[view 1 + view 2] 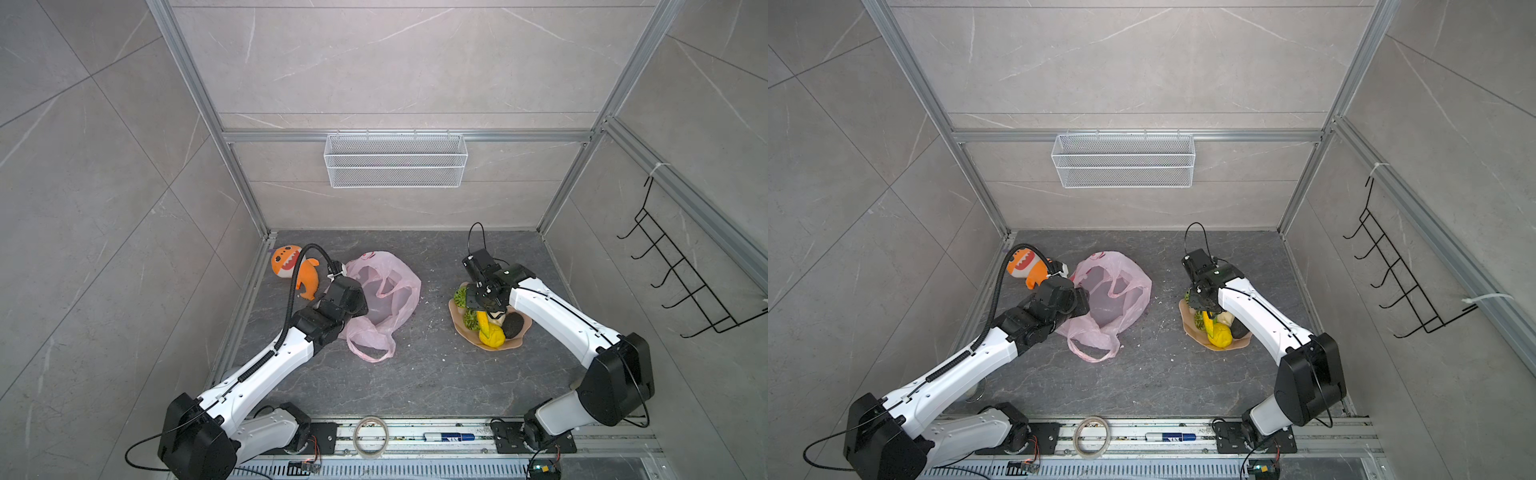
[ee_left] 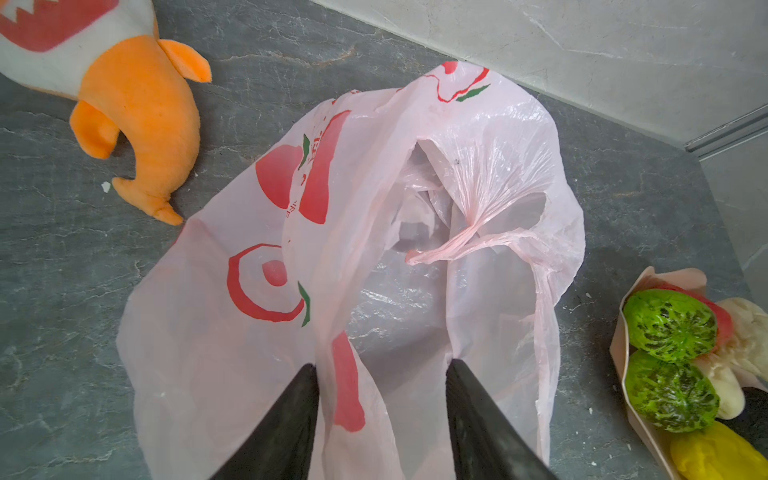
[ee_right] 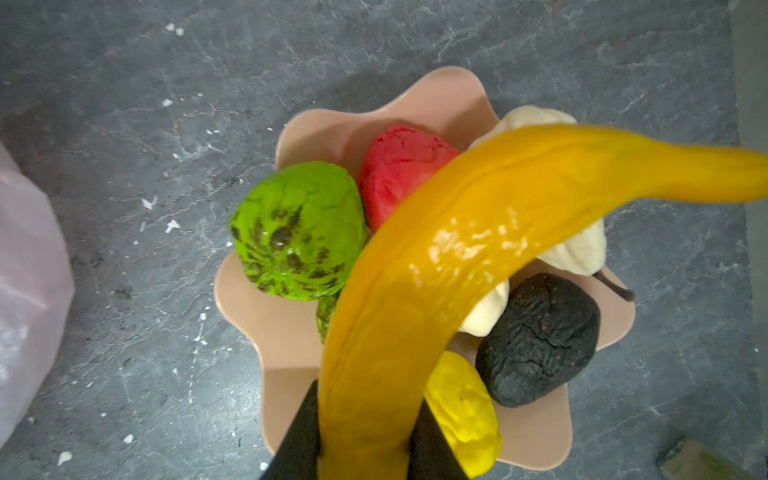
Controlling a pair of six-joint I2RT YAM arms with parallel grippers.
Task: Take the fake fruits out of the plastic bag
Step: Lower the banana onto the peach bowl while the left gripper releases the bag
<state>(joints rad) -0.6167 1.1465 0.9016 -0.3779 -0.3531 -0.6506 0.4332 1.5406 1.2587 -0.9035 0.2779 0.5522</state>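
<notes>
The pink plastic bag [image 1: 382, 299] [image 1: 1113, 299] lies slack on the dark floor with its mouth agape, and only film and floor show inside it [image 2: 415, 249]. My left gripper [image 2: 380, 365] is open at the bag's near edge, with a loose fold of film between its fingers. My right gripper [image 3: 365, 392] is shut on the yellow banana [image 3: 478, 224], holding it just above the peach bowl [image 3: 291, 332] [image 1: 461, 328]. In the bowl are a green bumpy ball [image 3: 299, 232], a red apple [image 3: 399, 166], cream pieces [image 3: 582, 249], a dark avocado [image 3: 540, 340] and a lemon [image 3: 465, 411].
An orange plush shark [image 1: 291, 266] [image 2: 137, 104] lies at the back left beside the bag. A white wire basket [image 1: 395, 160] hangs on the back wall and a black hook rack [image 1: 681, 274] on the right wall. A tape roll [image 1: 371, 436] and a marker [image 1: 449, 436] rest on the front rail.
</notes>
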